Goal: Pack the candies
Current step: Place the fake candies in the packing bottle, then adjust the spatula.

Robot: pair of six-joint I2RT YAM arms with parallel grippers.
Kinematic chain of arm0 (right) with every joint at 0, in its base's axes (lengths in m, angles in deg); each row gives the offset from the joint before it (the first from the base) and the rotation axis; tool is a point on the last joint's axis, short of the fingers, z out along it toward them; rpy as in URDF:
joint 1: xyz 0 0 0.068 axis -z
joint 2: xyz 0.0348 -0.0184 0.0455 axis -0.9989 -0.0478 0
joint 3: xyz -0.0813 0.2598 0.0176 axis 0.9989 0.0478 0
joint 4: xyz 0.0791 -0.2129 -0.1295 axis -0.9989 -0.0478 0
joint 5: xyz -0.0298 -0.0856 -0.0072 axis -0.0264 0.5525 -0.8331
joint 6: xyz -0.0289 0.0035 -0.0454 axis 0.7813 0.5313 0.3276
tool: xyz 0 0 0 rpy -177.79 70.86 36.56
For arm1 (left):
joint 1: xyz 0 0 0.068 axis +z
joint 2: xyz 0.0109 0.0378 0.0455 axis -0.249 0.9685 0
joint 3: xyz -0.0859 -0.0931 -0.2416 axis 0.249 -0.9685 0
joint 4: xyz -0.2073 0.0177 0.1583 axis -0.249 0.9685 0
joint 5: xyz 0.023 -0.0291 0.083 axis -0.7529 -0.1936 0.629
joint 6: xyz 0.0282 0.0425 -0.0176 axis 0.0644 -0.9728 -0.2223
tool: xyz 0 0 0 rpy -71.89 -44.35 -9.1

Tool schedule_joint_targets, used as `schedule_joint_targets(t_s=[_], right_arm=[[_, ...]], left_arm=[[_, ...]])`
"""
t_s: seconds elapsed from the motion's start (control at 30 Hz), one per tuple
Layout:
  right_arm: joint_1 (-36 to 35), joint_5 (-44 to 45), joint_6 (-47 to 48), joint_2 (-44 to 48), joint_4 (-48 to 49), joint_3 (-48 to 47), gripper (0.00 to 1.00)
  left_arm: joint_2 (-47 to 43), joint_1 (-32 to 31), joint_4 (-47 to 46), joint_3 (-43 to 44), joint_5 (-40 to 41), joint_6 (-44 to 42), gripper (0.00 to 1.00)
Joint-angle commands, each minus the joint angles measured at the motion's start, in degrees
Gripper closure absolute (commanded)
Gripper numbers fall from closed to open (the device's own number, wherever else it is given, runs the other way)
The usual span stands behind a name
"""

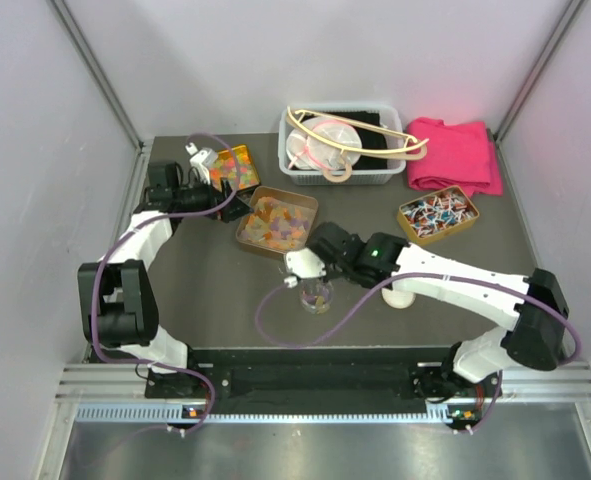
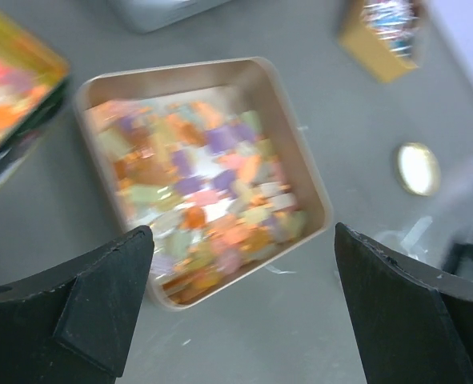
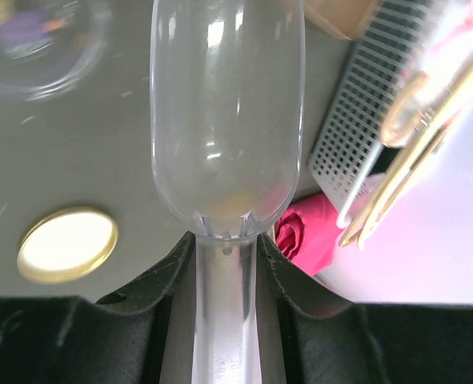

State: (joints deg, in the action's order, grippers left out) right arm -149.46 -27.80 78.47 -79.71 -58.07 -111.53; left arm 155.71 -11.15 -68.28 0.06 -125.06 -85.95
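Note:
The candies [image 1: 277, 220] are mixed orange, yellow, pink and purple gummy pieces filling a square gold tin [image 1: 247, 232] at the table's middle. In the left wrist view the candies [image 2: 196, 180] lie just beyond my left gripper [image 2: 244, 308], which is wide open and holds nothing. In the top view that left gripper [image 1: 237, 208] sits at the tin's left edge. My right gripper [image 3: 226, 248] is shut on the handle of a clear plastic scoop [image 3: 228, 120], whose bowl looks nearly empty. From above, the right gripper [image 1: 308, 265] hovers over a small glass jar [image 1: 316, 296].
A gold jar lid [image 3: 66, 244] lies on the table right of the jar. A second tin [image 1: 437, 215] holds twist-wrapped sweets. At the back stand a white basket [image 1: 385, 165] with hangers and a pink cloth [image 1: 455, 155]. A printed tin lid [image 1: 239, 166] lies at the back left.

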Motion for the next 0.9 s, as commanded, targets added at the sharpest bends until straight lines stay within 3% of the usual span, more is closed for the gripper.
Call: schedule_joint_targets(t_s=[0.0, 0.3, 0.87], right_arm=[[3.5, -2.6, -4.0, 2.5, 15.0, -2.5, 1.00], [4.4, -5.5, -9.6, -2.0, 24.5, -4.9, 1.00], [4.4, -7.5, -11.3, -4.1, 26.5, -7.4, 1.00]], left_arm=[[-3.2, -0.5, -9.6, -1.4, -13.8, 5.1, 0.01], [-3.7, -6.3, -11.4, -3.2, -19.8, 6.0, 0.05], [-1.6, -7.8, -13.8, -3.4, -20.7, 7.7, 0.18]])
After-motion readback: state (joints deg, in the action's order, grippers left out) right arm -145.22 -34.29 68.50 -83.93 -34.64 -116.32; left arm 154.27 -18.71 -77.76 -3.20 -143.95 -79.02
